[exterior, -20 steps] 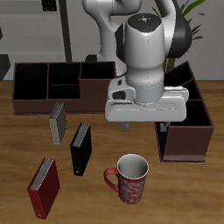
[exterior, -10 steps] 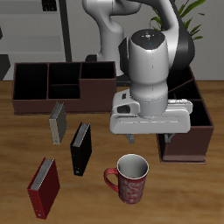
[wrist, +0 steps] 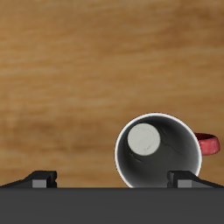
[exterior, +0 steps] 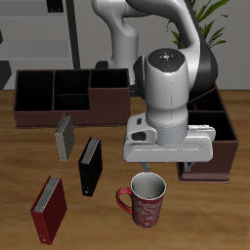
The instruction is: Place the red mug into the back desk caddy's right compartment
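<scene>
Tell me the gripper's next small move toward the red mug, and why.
Probably a further descent: the gripper hangs just above the red mug, which stands upright on the table, ungrasped. In the wrist view the mug's rim sits off-centre, so a slight shift over the rim seems needed too.

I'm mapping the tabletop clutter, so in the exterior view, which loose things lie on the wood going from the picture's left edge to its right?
Red hardcover book → grey upright book → black upright book → red floral ceramic mug.

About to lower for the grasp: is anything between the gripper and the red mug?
Nothing visible. The gripper hangs just above the upright red mug, and the wrist view shows only its open rim and bare table.
</scene>
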